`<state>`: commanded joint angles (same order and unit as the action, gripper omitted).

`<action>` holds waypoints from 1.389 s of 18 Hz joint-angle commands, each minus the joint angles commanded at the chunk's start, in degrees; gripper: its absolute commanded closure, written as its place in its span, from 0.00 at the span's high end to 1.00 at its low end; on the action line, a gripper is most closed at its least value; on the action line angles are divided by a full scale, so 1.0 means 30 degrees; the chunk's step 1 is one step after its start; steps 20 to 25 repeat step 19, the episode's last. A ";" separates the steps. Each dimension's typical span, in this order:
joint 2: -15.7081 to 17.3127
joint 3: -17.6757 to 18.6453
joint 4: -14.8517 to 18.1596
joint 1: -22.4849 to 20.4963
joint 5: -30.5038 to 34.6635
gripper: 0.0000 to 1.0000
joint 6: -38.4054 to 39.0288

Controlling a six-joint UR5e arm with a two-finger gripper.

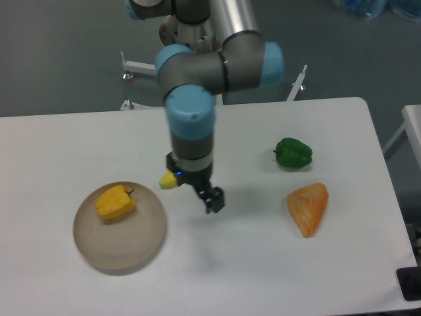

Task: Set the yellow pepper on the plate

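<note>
The round, opaque tan plate (119,227) carries the lumpy yellow pepper (116,202) on its upper left part. Just right, a yellow banana (169,180) tip peeks from behind the arm. The gripper (214,199) hangs above bare table, holding nothing; its opening cannot be judged. Farther right sit a glossy green pepper (293,152) and an orange wedge (308,207).

Table (276,263): smooth, matt white top. Plate (125,253): opaque beige-tan, plastic-like, dull sheen. Yellow pepper (115,203): lumpy skin, waxy, slight gloss. Green pepper (293,153): glossy, smooth. Orange wedge-shaped piece (309,207): rough, mottled, matt face. Arm (227,39): brushed silver metal tube, matt grey joint housings, light blue plastic caps. Gripper (214,199): black, matt, looks plastic or coated metal; material not certain.
</note>
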<state>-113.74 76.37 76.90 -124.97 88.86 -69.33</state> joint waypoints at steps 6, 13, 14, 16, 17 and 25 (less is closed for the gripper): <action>0.0618 0.1673 -0.0322 -0.2112 0.1553 1.00 -0.3665; 0.0500 0.1615 -0.0381 -0.2260 0.1524 1.00 -0.3815; 0.0471 0.1586 -0.0439 -0.2260 0.1495 1.00 -0.3815; 0.0471 0.1585 -0.0761 -0.2260 0.1407 1.00 -0.3815; 0.0471 0.1614 -0.0762 -0.2260 0.1436 1.00 -0.3815; 0.0471 0.1615 -0.0762 -0.2260 0.1436 1.00 -0.3815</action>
